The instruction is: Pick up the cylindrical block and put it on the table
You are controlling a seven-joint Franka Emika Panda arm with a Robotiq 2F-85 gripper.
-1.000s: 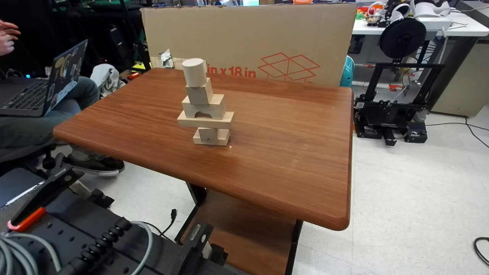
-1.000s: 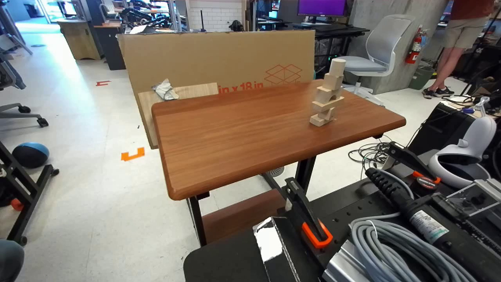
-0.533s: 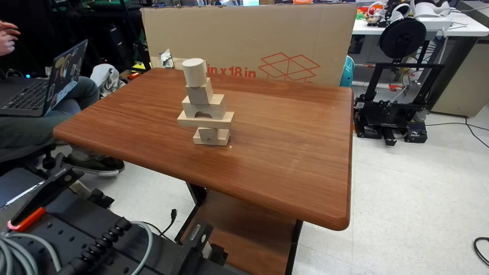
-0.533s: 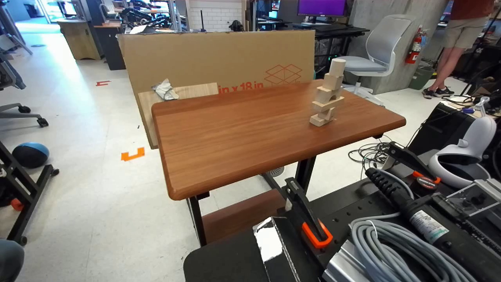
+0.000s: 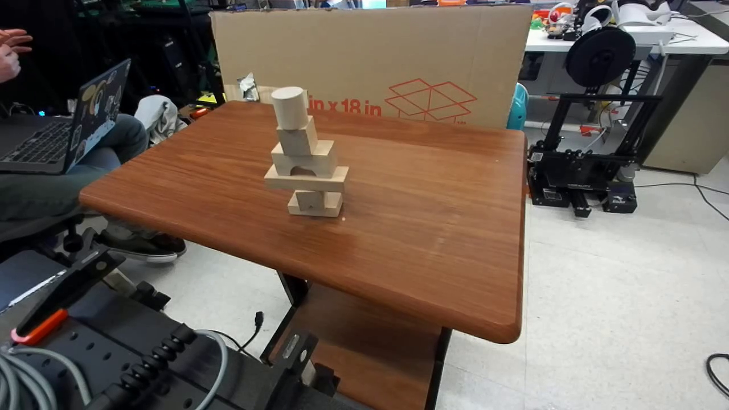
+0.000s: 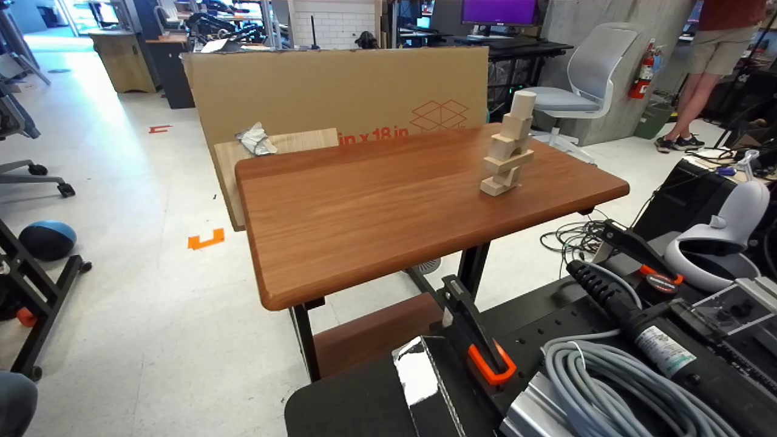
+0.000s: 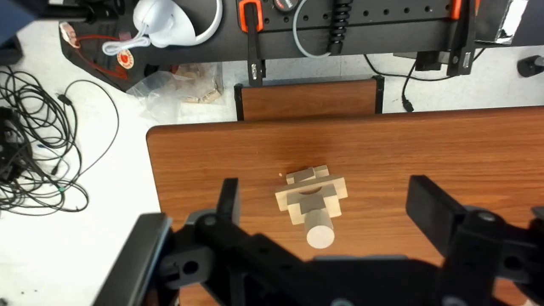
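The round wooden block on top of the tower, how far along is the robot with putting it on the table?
Nothing looks done yet: the pale wooden cylindrical block tops the pale wooden block tower. Nothing is in hand either: in the wrist view the black jaws stand open, gripping nothing. Left: grip it, lift it, set it on the reddish-brown wooden table.

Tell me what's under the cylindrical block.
Under the cylindrical block sits a squarish block, above an arched block, a flat plank and lower blocks. The cylindrical block's underside and contact patch are hidden.

Table (image 7: 374, 157) from above, every view
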